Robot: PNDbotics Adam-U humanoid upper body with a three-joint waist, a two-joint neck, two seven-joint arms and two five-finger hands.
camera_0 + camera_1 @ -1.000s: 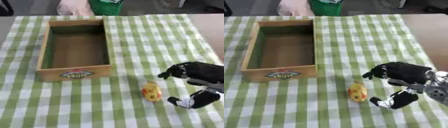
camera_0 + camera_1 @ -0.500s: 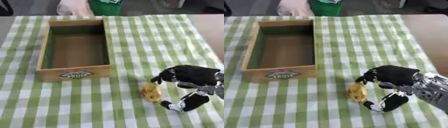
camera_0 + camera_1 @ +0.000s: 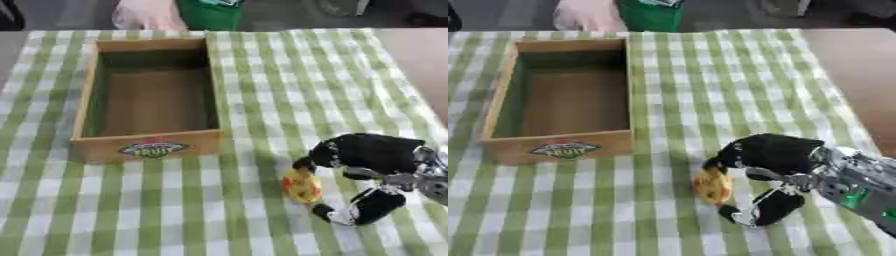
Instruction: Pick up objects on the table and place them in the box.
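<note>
A small yellow and orange object (image 3: 302,185) lies on the green checked cloth, right of the wooden box's front corner. My right hand (image 3: 368,160) comes in from the right and arches over it, with curved fingers touching its upper end and the thumb (image 3: 360,210) low on the cloth just beyond its lower end. The object still rests on the cloth. The wooden box (image 3: 149,147) with a fruit label stands at upper left and holds nothing. My left hand shows in neither view.
The green and white checked cloth (image 3: 289,80) covers the table. At the far edge stand a green container (image 3: 210,12) and a pale pink plastic bag, both off the cloth. Bare brown tabletop (image 3: 855,75) runs along the right side.
My right hand has moved left and down, from beside the yellow object to arching over it with fingers touching it. The object has stayed in place.
</note>
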